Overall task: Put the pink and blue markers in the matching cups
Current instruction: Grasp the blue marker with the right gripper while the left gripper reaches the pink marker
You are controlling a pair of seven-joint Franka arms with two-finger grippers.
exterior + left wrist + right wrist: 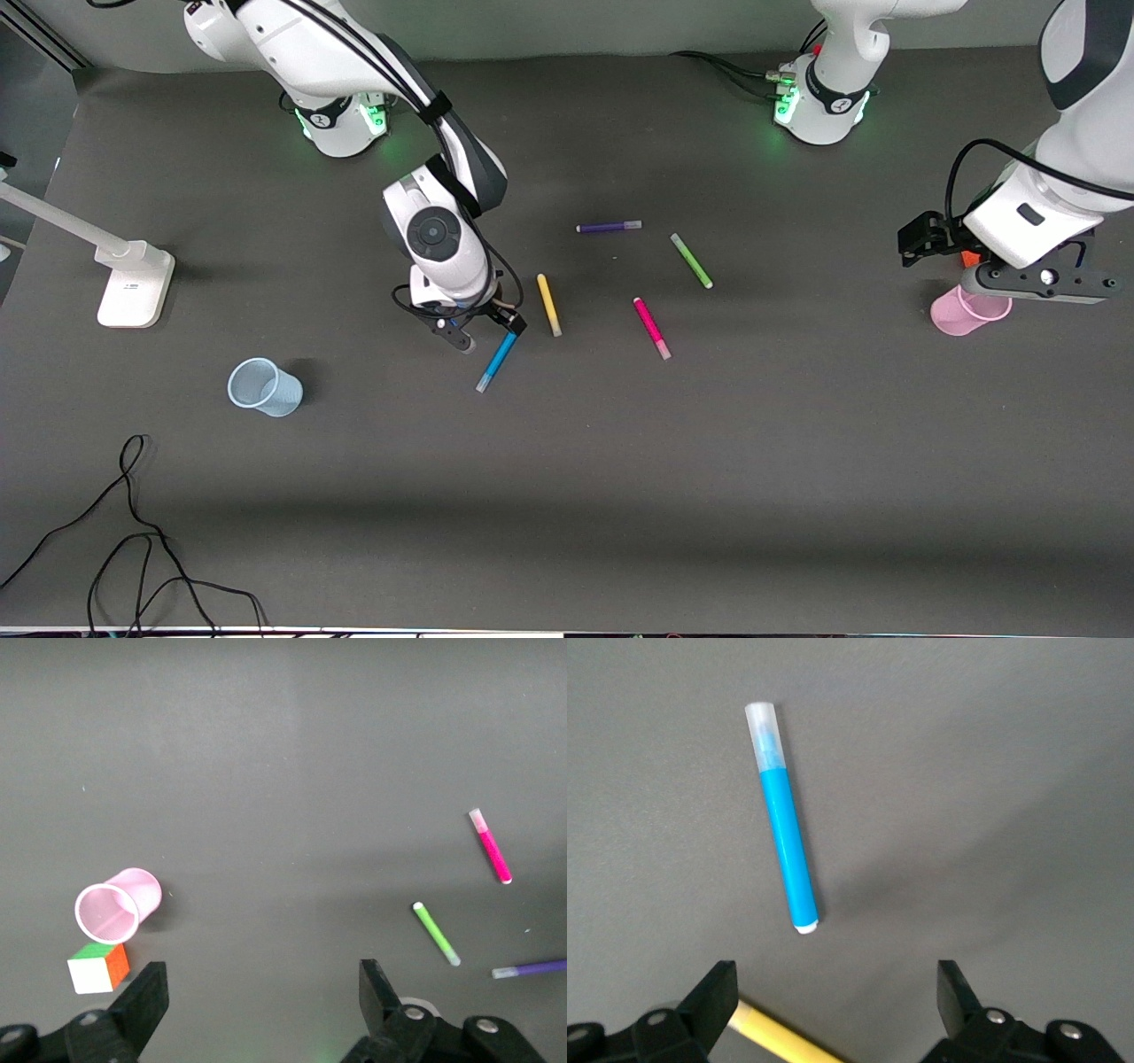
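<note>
Lying flat, blue marker (497, 360) diagonal, cap nearer front cam, right gripper (485, 336) jaws wide, empty

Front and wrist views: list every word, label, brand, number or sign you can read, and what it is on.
No text reads clearly in any view.
White stand base: small dark marking, too small to read.
Right arm's base and left arm's base: dark marks, too blurred to read.
Markers, cups, cube: no lettering visible.
</note>
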